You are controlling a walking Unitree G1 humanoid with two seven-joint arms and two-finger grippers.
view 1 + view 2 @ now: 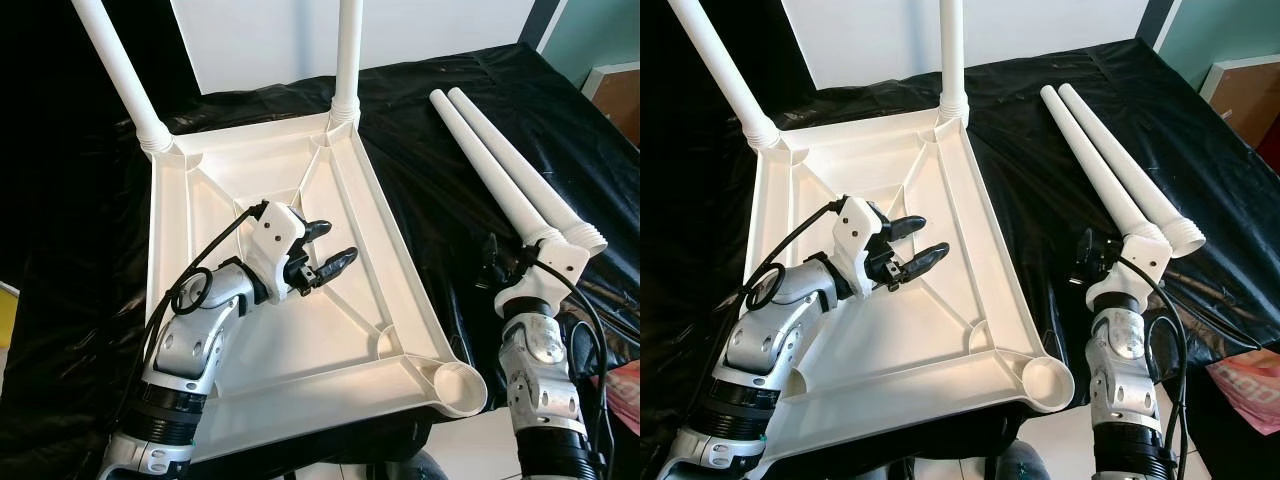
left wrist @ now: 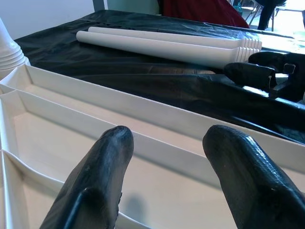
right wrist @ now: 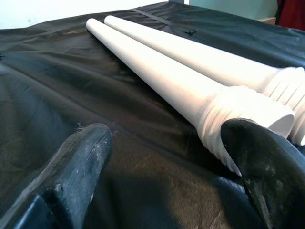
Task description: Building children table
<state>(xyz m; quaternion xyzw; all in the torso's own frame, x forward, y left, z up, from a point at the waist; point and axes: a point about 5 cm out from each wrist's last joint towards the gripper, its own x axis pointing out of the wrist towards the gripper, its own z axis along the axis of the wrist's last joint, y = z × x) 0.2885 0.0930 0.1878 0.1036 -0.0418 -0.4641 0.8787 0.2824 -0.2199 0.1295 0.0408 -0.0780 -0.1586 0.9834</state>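
A white plastic table top [image 1: 398, 232] lies upside down on a black cloth. Two white legs [image 1: 120, 70] [image 1: 348, 60] stand screwed into its far corners. The near right corner socket [image 1: 458, 385] holds nothing. Two loose legs [image 1: 500, 170] lie side by side on the cloth to the right, threaded ends toward me. My left gripper [image 1: 338, 242] hovers open over the ribbed underside, holding nothing; its fingers [image 2: 109, 157] point toward the right rim. My right gripper [image 1: 1085, 262] is open just left of the nearer loose leg's threaded end [image 3: 248, 114], low over the cloth.
The black cloth [image 1: 440, 150] covers the whole work surface. A white panel [image 1: 260, 40] stands behind the table top. A brown box [image 1: 615, 90] sits at the far right, and a pink object [image 1: 1250, 392] lies near the right edge.
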